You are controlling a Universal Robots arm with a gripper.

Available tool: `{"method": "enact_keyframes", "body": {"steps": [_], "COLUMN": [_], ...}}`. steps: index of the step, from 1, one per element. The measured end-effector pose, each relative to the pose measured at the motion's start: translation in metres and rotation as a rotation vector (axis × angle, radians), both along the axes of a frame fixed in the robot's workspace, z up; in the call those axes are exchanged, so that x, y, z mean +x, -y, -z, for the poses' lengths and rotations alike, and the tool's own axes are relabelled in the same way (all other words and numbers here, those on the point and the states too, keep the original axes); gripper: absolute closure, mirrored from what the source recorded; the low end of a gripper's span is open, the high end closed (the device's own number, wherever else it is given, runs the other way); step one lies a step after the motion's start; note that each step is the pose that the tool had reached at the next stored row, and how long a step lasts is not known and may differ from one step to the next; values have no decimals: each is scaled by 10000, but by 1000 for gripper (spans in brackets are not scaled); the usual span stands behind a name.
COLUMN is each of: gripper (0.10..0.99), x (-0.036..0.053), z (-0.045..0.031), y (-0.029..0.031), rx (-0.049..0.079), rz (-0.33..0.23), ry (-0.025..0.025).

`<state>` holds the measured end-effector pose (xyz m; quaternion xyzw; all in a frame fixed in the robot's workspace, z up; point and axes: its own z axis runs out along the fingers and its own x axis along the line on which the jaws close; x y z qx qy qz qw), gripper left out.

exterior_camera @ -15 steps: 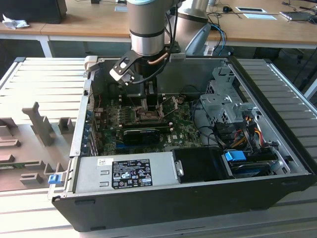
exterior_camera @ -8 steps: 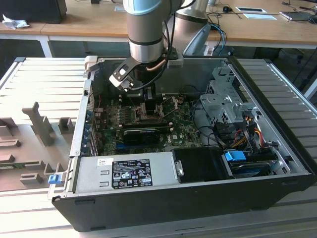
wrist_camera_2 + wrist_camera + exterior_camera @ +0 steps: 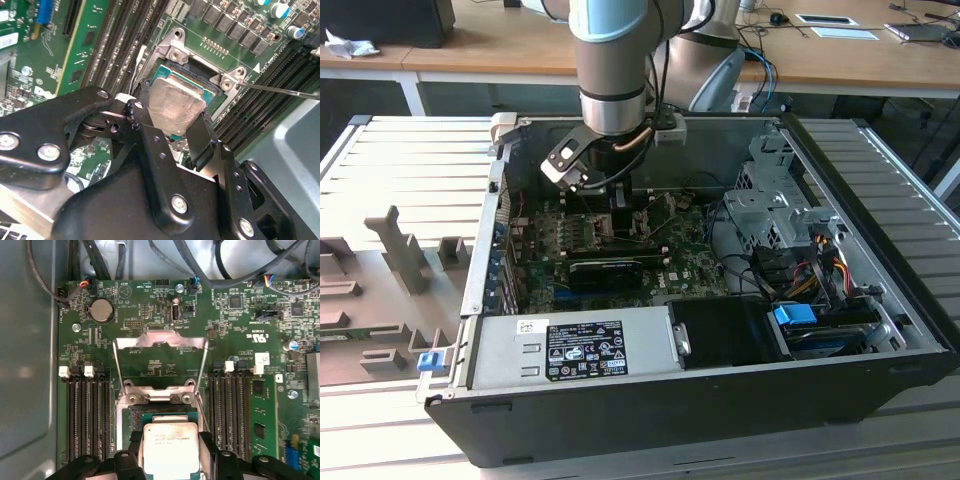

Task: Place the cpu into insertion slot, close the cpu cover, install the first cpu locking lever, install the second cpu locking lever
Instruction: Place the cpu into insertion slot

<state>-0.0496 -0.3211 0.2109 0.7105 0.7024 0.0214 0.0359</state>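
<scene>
The cpu (image 3: 170, 447), a square chip with a flat silver top, sits between my gripper's (image 3: 171, 457) black fingers (image 3: 145, 130), which are shut on its two opposite sides. In the second wrist view the cpu (image 3: 175, 107) hangs slightly tilted, just above the insertion slot (image 3: 200, 80), partly covering it. The cpu cover (image 3: 160, 342), a silver frame with a square window, stands swung open beyond the insertion slot (image 3: 160, 414). A thin wire lever (image 3: 280, 90) sticks out beside the socket. In the exterior view my gripper (image 3: 618, 200) reaches down into the open computer case over the motherboard.
Memory slots (image 3: 90, 410) run along both sides of the socket. A long black card (image 3: 605, 270) lies across the board, nearer the power supply (image 3: 575, 350). A drive cage (image 3: 775, 200) and cables (image 3: 810, 270) fill the exterior view's right. A coin battery (image 3: 101, 310) sits beyond the cover.
</scene>
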Motion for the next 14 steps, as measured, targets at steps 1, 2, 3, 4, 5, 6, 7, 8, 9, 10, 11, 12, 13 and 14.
{"method": "enact_keyframes", "body": {"steps": [1,2,3,4,5,6,7,8,9,10,11,12,13,14], "gripper": [553,553,553,553,553,553,553,553,553,553,553,553,553,553], "x": [2,3,3,3,3,3,3,4,4,3,3,3,3,4], "z": [6,14,22,34,44,52,57,68,76,85,85,85,86,91], "y": [-7,-16,-24,-32,-47,-60,-66,-70,-70,-70,-70,-70,-70,-71], "rx": [0,1,2,1,0,0,1,3,2,0,-1,-1,0,4], "rz": [0,0,0,4,11,18,23,24,24,29,31,32,32,33], "ry": [0,0,1,0,-1,-1,0,1,0,-1,-2,-1,-1,2]}}
